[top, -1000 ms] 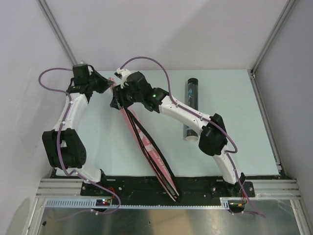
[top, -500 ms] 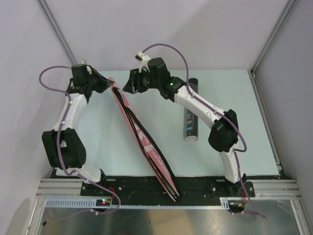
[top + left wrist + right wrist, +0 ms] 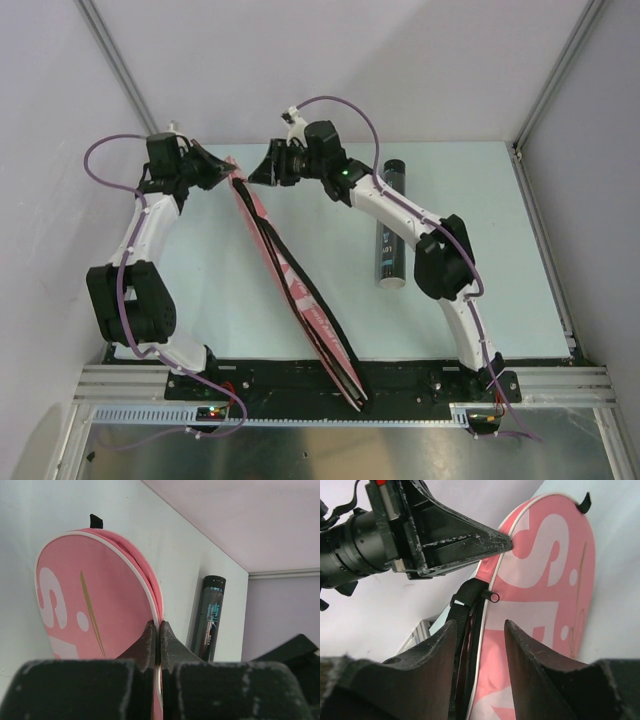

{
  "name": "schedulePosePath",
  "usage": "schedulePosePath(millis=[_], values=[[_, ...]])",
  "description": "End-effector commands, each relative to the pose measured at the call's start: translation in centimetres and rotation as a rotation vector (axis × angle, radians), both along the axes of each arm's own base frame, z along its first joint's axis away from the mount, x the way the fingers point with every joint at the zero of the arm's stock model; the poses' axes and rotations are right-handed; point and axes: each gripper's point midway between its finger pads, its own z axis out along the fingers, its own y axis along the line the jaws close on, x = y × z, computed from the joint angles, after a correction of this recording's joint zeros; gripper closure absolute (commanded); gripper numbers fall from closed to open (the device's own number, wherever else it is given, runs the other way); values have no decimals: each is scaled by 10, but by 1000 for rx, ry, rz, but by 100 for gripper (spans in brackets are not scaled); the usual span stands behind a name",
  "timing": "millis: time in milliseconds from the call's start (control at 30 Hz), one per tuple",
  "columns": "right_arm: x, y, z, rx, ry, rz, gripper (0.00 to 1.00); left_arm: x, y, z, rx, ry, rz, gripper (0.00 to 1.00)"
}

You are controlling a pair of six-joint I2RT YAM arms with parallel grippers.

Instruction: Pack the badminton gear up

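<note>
Standing on its long edge across the desk (image 3: pixel 500 260), the pink racket case (image 3: pixel 290 280) ran from the near edge up toward the far left. There the left hand (image 3: pixel 232 175) had its fingers pinched shut on the white-piped rim at the rounded top. It looked light and soft-sided to me, a flat fabric sleeve that would likely flop over if let go. The piped rim or the black strap (image 3: pixel 462 604) seemed the surest places to take it. The right hand (image 3: pixel 262 172) hovered just beside that same top end, jaws parted, holding nothing. The black tube (image 3: pixel 391 225) lay well apart on the right. A second earlier the right hand had been in against the case's top. It had since drawn back a little, while the left's pinch and the case's lean had not changed.
</note>
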Motion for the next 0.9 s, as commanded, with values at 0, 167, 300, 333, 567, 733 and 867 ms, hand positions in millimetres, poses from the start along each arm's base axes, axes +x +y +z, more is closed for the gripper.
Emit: schedulePosePath(millis=[0,167,300,333,567,733,867], values=[[-2,14,22,116,4,56,53,-3,-13,11,-34,-56,-81,100],[2,19,14,144,29,60,53,-4,-18,15,-53,-87,-104,100],[6,21,11,177,58,63,55,-2,-22,17,-81,-112,-117,100],[7,22,10,182,64,63,55,-2,-22,17,-90,-118,-117,100],[14,20,1,194,99,40,61,0,-23,14,-99,-120,-120,100],[17,14,-3,209,117,27,63,1,-23,13,-94,-126,-122,100],[17,8,4,225,112,27,62,0,-22,13,-85,-134,-130,100]])
